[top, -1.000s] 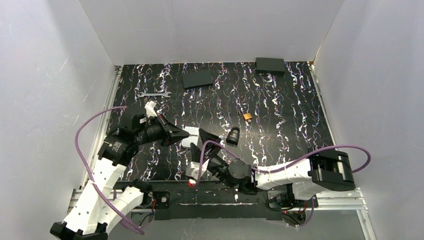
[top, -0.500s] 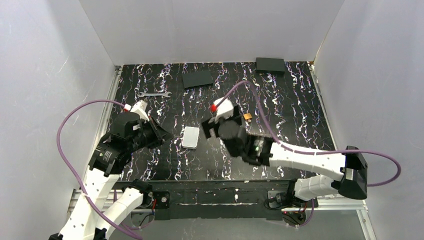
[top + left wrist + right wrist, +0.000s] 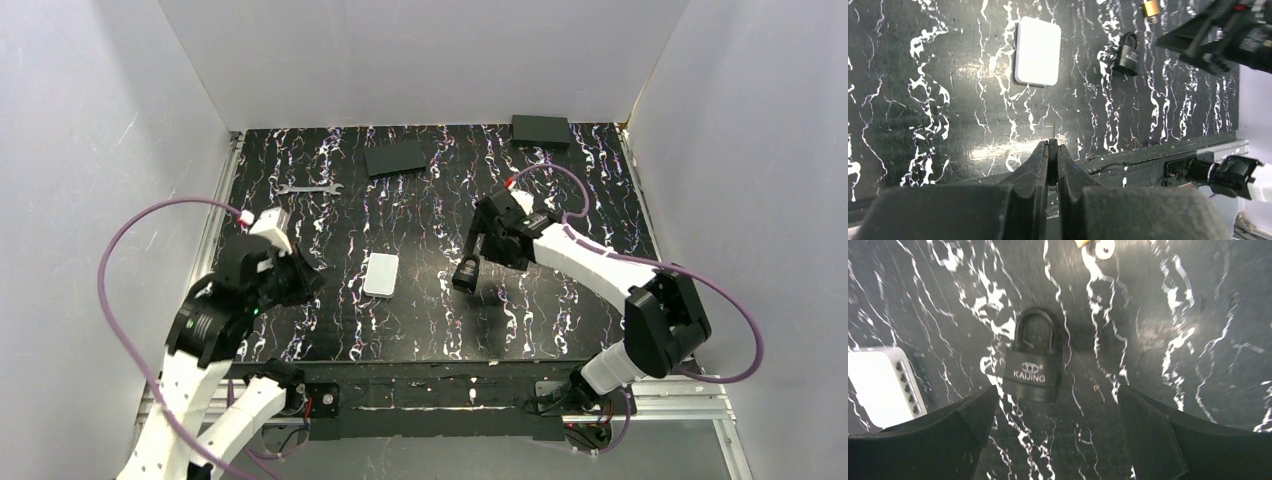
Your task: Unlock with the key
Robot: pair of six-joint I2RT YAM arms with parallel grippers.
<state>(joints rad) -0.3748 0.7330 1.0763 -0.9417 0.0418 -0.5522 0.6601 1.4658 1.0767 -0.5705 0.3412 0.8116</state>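
The black padlock [image 3: 465, 272] marked KAIJING lies flat on the table with its shackle closed; it also shows in the right wrist view [image 3: 1035, 367] and the left wrist view [image 3: 1126, 52]. My right gripper [image 3: 1055, 395] is open above it, at mid table in the top view [image 3: 476, 248]; the lock lies just beyond the tips, nearer the left finger. My left gripper [image 3: 1053, 142] hangs over the front left of the table [image 3: 305, 280]. It is shut on the key [image 3: 1053, 150], seen edge-on: a thin black head with a fine blade past the tips.
A white rectangular box [image 3: 381, 274] lies left of the padlock. A small brass piece [image 3: 1088, 244] lies just beyond the lock. A silver wrench [image 3: 310, 188] and two flat black boxes [image 3: 396, 158] [image 3: 540, 130] lie at the back. White walls close three sides.
My right arm swung to the right, came down lower and now hangs over the padlock. My left arm drew back to the left, away from the white box.
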